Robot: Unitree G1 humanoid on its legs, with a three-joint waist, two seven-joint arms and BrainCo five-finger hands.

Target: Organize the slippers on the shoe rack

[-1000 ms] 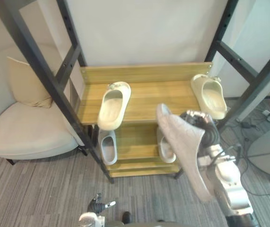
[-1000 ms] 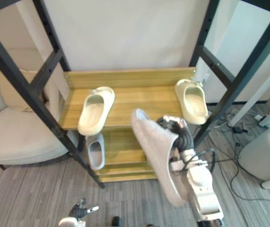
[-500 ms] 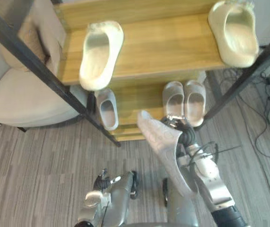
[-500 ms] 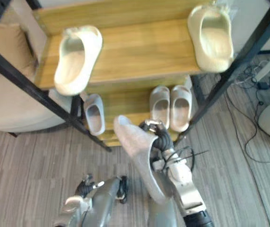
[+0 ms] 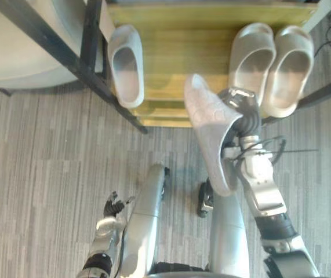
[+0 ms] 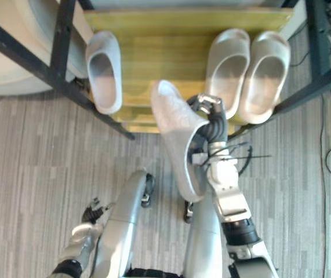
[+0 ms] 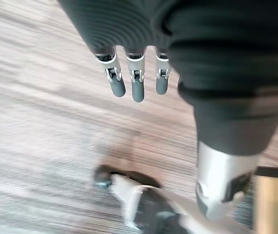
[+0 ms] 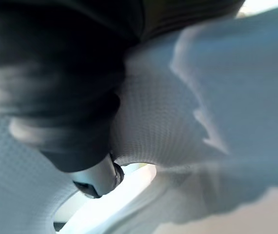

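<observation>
Slipper (image 5: 208, 121) in right hand (image 5: 244, 111), fingertip (image 8: 98, 179) on mesh

The shoe rack (image 5: 171, 40) runs off the far edge of both eye views, its far part cut away. A black frame bar (image 5: 61, 49) hides the rack's near left corner. The pale chair (image 5: 14, 58) at far left is cut by the edges. The grey slipper (image 5: 211, 133) covers the palm and most fingers of the right hand (image 5: 243, 110); in the right wrist view its fabric is a close blur. The left hand (image 5: 114, 205), near left, is too small there to read its fingertips.
</observation>
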